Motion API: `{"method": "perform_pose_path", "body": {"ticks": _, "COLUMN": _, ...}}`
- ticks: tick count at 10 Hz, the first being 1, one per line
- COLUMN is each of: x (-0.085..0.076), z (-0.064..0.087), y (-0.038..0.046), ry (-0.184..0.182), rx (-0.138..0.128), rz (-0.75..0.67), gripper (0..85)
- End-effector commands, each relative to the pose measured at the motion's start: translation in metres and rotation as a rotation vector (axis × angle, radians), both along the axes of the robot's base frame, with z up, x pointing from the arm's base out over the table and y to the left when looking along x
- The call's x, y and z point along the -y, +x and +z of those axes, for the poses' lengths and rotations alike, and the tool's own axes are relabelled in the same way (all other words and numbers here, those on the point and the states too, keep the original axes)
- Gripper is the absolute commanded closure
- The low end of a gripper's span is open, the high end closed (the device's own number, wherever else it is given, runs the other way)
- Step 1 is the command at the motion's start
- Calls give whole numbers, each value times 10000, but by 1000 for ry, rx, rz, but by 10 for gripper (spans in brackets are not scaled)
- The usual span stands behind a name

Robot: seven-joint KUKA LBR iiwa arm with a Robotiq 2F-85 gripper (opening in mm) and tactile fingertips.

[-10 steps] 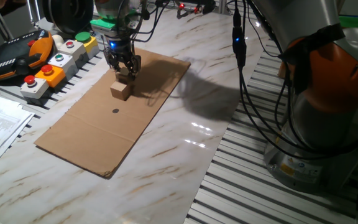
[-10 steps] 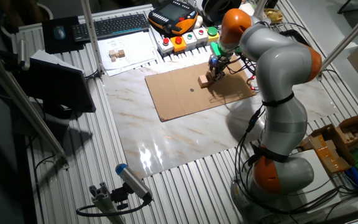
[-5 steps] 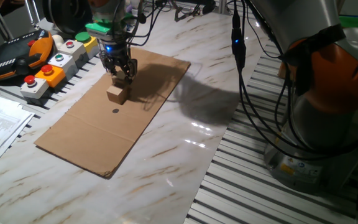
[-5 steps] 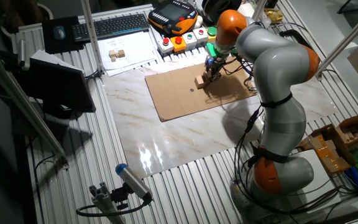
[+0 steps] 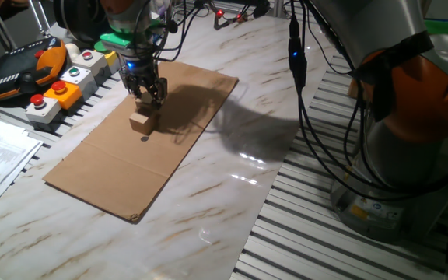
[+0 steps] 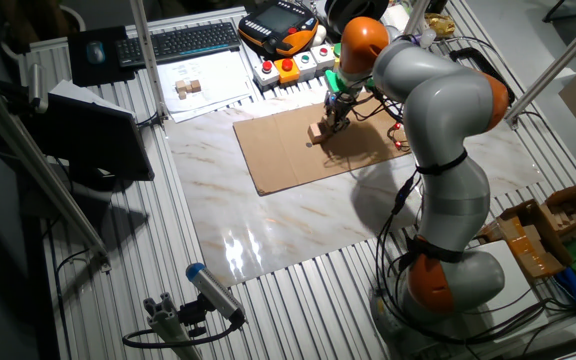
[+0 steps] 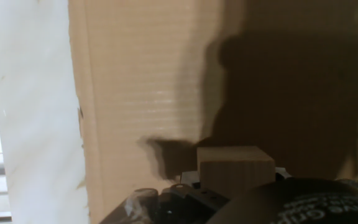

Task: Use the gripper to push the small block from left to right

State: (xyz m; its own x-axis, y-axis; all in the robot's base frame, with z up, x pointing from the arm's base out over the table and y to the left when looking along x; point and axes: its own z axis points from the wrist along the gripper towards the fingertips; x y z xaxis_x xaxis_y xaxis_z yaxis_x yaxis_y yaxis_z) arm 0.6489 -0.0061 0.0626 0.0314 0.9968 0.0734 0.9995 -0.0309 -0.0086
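block (image 5: pixel 140 122) slid along the cardboard (image 5: pixel 115 171) since a second ago, now beside the black dot (image 5: pixel 145 139). gripper (image 5: pixel 150 99) touching behind it, fingers look partly open. push underway, going well.

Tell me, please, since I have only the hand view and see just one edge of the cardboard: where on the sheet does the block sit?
Observer: The block sits in the half of the cardboard sheet nearer the button boxes, in from every edge.
Operator: Is there any mark near it?
Observer: Yes, a small black dot lies on the cardboard just past the block, on the side away from the hand.
Operator: How is the hand angled?
Observer: It points almost straight down at the sheet, close behind the block, with a blue light glowing above the fingers.
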Motion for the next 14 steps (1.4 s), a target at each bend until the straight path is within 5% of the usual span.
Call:
{"method": "perform_pose_path", "body": {"ticks": 1, "x": -20, "z": 4, "y": 4, "ry": 1, "rx": 0, "rz": -5, "gripper": 843}}
{"method": "perform_pose_path", "body": {"ticks": 8, "x": -124, "z": 34, "y": 37, "ry": 5, "rx": -1, "rz": 9, "gripper": 843}}
{"method": "perform_pose_path", "body": {"ticks": 14, "x": -124, "z": 34, "y": 37, "ry": -34, "rx": 27, "rz": 66, "gripper": 843}}
